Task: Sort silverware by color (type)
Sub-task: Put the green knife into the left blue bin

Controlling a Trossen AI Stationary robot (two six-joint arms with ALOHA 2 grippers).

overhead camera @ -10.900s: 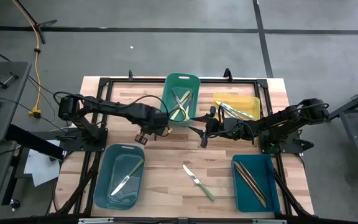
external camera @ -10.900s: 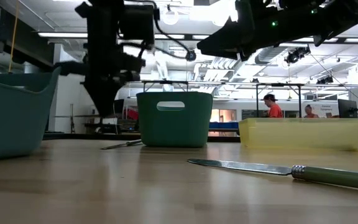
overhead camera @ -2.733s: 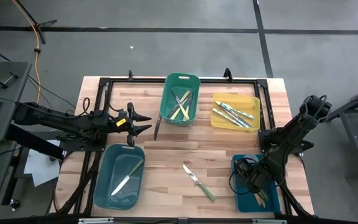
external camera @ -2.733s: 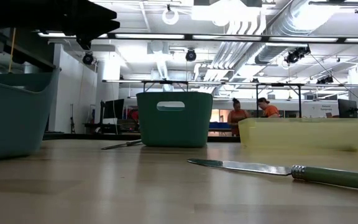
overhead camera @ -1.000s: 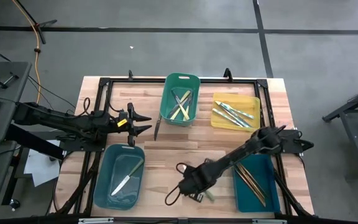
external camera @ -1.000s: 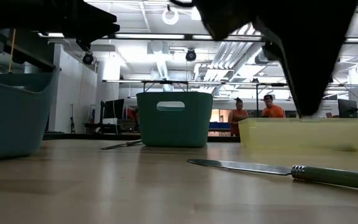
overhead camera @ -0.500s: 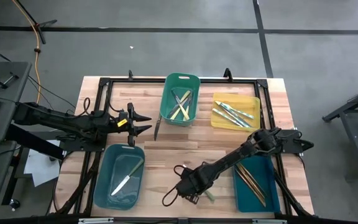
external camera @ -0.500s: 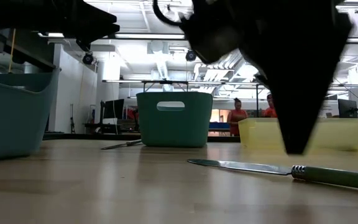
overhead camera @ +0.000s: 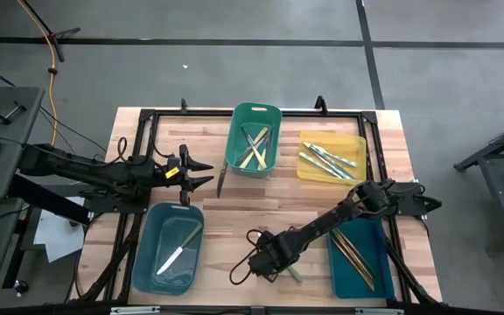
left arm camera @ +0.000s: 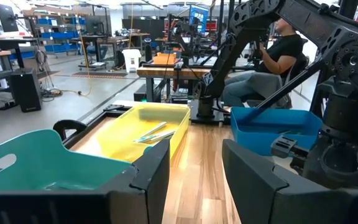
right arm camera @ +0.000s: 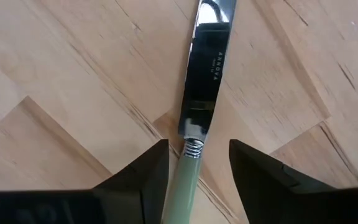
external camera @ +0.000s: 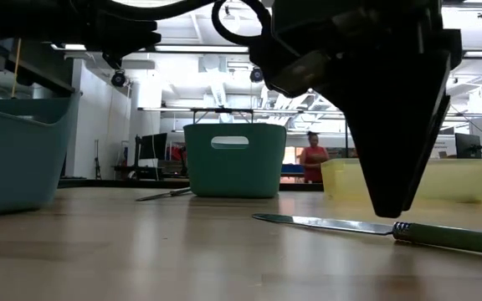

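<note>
Although most of the silverware already lies in the rectangular plastic bins, one table knife with a pale green handle and a polished steel blade [right arm camera: 199, 106] lies loose on the pale wooden tabletop [overhead camera: 234, 214], near the front edge, between the teal-grey bin on the left [overhead camera: 147, 262] and the deep blue bin on the right [overhead camera: 344, 271]. The right gripper [right arm camera: 194, 158] hangs directly over it with its fingers spread, one on each side of the handle just behind the ribbed collar where blade meets handle; in the low view the dark fingertips sit just above the knife and do not appear to touch it. The left gripper [left arm camera: 194, 174] waits with its fingers apart over the table's left side, holding nothing.

The knife looks light, rigid and thin, and it lies flat on the wood, so there is little height for the fingers to get under. The polished blade would probably slip and twist in a pinch, whereas the rounded handle looks thicker and less slick. A hold across the handle close to the collar seems the sounder choice, since that is likely near the balance point and should keep the knife from tipping. The fingers would need to reach the tabletop before they close.

A second utensil [overhead camera: 220, 182] also lies loose, just left of the green bin [overhead camera: 234, 144] at the far side.
</note>
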